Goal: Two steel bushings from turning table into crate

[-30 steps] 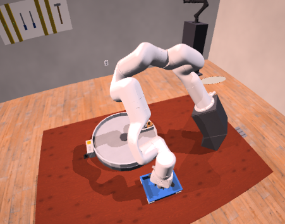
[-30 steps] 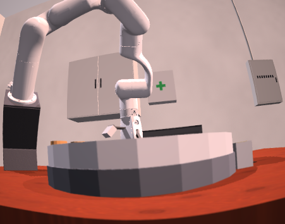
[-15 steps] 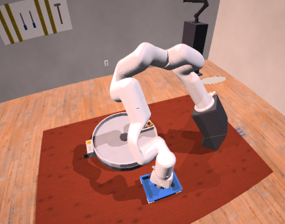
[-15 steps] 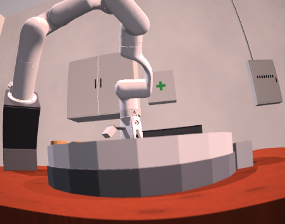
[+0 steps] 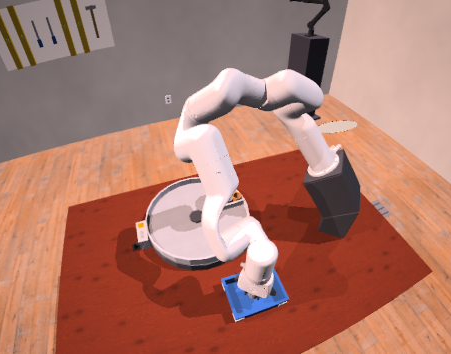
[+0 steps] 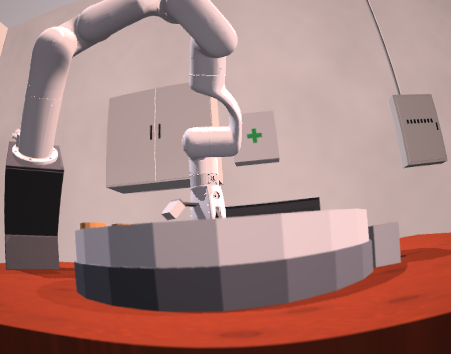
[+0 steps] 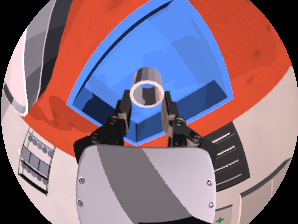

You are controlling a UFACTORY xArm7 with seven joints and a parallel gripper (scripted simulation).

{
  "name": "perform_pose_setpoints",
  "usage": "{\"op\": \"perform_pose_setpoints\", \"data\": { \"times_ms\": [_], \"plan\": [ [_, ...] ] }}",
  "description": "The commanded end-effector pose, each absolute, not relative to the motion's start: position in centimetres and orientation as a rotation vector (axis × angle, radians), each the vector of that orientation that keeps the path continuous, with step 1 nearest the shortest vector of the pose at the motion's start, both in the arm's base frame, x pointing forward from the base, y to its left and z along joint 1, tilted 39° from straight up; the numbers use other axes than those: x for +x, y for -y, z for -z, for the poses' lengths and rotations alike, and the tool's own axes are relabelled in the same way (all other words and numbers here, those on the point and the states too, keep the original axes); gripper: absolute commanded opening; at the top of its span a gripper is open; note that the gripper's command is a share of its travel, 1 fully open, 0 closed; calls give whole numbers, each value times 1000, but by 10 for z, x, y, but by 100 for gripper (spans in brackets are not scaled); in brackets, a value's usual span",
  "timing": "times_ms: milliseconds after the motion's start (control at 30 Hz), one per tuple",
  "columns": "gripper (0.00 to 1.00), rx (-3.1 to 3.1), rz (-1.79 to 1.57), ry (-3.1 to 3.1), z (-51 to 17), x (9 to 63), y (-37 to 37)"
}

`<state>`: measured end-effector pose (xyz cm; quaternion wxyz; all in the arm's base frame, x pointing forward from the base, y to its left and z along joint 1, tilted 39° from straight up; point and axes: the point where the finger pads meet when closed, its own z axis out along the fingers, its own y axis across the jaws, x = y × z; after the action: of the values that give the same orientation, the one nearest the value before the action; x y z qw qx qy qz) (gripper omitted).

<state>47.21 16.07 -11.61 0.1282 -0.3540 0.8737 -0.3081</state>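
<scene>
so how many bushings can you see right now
3: a steel bushing in the gripper over the blue crate; two orange ones on the turning table. The arm may hide others.
</scene>
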Motion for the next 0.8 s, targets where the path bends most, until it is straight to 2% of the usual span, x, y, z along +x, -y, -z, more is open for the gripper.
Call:
{"op": "perform_pose_setpoints", "data": {
  "times_ms": [0, 533, 567, 767],
  "plan": [
    [0, -1031, 892, -2539, 116, 473, -163],
    [0, -1031, 892, -2539, 116, 473, -163],
    [48, -1031, 892, -2539, 116, 473, -163],
    [48, -1031, 892, -2539, 116, 473, -163]
  ]
}}
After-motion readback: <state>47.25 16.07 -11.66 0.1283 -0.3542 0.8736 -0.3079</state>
